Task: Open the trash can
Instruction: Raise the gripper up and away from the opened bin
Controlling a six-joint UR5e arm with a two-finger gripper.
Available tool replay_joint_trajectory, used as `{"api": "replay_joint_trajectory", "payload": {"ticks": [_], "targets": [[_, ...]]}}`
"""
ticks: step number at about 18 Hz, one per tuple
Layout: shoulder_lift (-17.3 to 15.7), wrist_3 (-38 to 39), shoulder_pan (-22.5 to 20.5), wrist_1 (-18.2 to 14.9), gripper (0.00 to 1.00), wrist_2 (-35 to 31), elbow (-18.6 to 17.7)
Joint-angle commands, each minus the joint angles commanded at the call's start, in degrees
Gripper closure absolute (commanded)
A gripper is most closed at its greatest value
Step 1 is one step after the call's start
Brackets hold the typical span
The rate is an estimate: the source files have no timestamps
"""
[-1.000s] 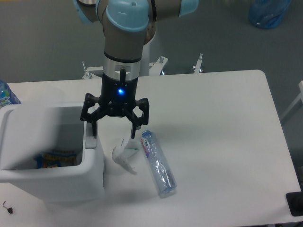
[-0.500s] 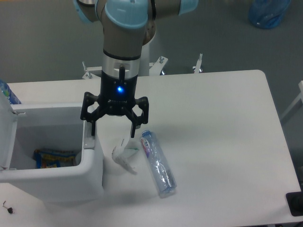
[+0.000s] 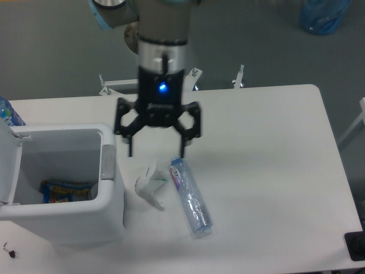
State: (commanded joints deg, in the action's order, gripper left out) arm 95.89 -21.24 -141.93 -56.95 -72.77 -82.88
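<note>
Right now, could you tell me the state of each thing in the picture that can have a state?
trash can: open, lid swung up at the left edge, a colourful wrapper inside.
grey push-button tab: on the right rim, not touched.
gripper: open, empty, above the table to the right of the can.
plastic bottle: lying on its side on the table.
crumpled white paper: lying on the table between can and bottle.

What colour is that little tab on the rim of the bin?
Grey. The tab sits on the white bin's right rim, clear in the fixed camera view.
</note>
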Motion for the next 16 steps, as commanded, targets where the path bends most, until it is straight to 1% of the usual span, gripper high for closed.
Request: {"api": "replay_joint_trajectory", "payload": {"ticks": [1, 2, 4, 5, 7, 9, 10, 11, 12, 16], "targets": [[-0.2, -3.2, -1.1, -0.4, 0.0, -0.1, -0.2], [-0.5, -5.6, -2.0, -1.6, 0.0, -0.3, -0.1], [-0.9, -10.0, -4.0, -5.3, 0.0, -3.2, 0.2], [-1.0, -13.3, -4.5, -6.5, 0.0, -5.0, 0.3], [-1.4, -22.2, -5.3, -8.3, 0.0, -8.9, -0.2], [-1.5, -33.8, -5.9, -10.8, 0.0, -14.7, -0.5], [-1.6, -37.7, -6.0, -11.9, 0.0, -17.5, -0.6], [-1.6, -39.8, -6.2, -12.6, 0.0, -19.2, -0.8], [-1.6, -40.6, -6.3, -12.7, 0.0, -19.6, -1.0], [-1.6, -40.8, -8.4, -12.7, 0.0, -19.4, -1.1]]}}
